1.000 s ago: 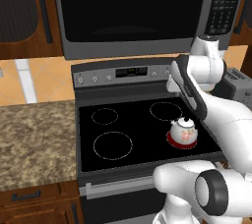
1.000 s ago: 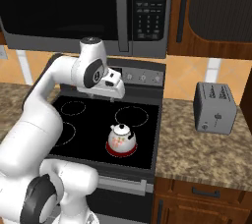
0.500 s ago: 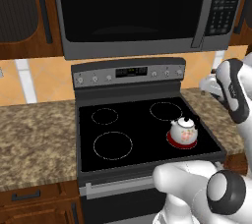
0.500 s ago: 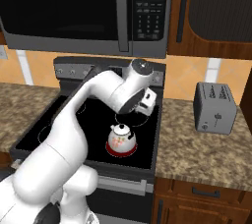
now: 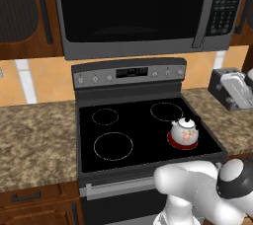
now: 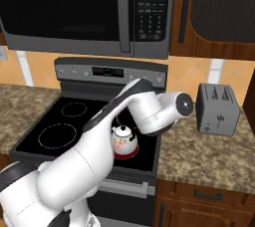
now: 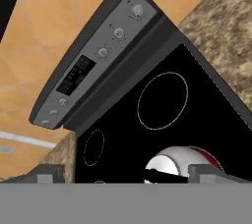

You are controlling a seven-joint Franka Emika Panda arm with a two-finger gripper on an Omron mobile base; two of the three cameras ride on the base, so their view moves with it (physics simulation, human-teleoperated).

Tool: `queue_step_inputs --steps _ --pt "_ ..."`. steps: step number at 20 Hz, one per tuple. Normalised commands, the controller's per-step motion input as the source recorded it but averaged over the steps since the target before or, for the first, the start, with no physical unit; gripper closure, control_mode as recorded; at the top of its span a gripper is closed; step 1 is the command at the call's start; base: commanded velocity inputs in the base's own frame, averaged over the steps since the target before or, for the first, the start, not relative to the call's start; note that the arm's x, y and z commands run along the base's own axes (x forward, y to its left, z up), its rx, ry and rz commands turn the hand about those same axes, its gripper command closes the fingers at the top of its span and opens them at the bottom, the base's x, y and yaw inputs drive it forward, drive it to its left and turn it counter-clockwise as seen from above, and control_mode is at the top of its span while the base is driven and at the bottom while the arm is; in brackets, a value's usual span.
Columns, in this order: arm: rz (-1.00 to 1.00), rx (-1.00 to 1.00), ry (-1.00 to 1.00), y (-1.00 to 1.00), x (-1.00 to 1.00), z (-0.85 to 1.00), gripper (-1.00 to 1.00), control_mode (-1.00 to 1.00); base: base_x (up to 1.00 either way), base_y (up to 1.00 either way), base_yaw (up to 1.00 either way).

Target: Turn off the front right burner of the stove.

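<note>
On the hand view's left I see three small knobs at the low end of the back panel [image 7: 93, 63], then the display [image 7: 75, 74], then three more knobs [image 7: 119, 33] climbing toward the upper right. Those three are what I judge the coming move turns on: one of them should govern the front right burner [image 7: 204, 158], but I cannot read any markings to say which. The panel runs as a long diagonal band across this view, well ahead of the fingertips [image 7: 45, 173] and above them, so the reach has to go forward over the glass and up. Both tips stand wide apart at the bottom edge with nothing between them.

Just ahead of the tips sits the teapot [image 7: 170, 165], on the red glow. In the left base view the stove [image 5: 138, 150] has unlit rings on its left and back, and the burner [image 5: 182, 142] glows red under the teapot [image 5: 184, 130] at the front right. The path to the knobs passes over the pot, so I would keep height.

Granite counter [image 5: 34, 135] flanks the stove, a toaster [image 6: 217, 109] stands to the right, and the microwave [image 5: 138, 12] hangs above.
</note>
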Motion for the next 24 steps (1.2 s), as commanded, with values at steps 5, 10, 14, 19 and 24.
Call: queue_step_inputs --steps 5,10,14,19,24 --pt "-0.07 0.05 0.03 -0.10 0.65 0.00 -1.00 -1.00 0.00 0.00 0.00" --pt "-0.15 0.00 0.00 0.14 0.84 -0.06 -1.00 -1.00 0.00 0.00 0.00" --pt "-0.13 0.00 -0.04 0.05 0.64 -0.17 -1.00 -1.00 0.00 0.00 0.00" --pt "-0.15 0.01 -0.06 0.01 0.62 -0.15 -1.00 -1.00 0.00 0.00 0.00" --pt "-0.17 0.04 0.00 0.00 0.72 -0.12 -1.00 -1.00 0.00 0.00 0.00"
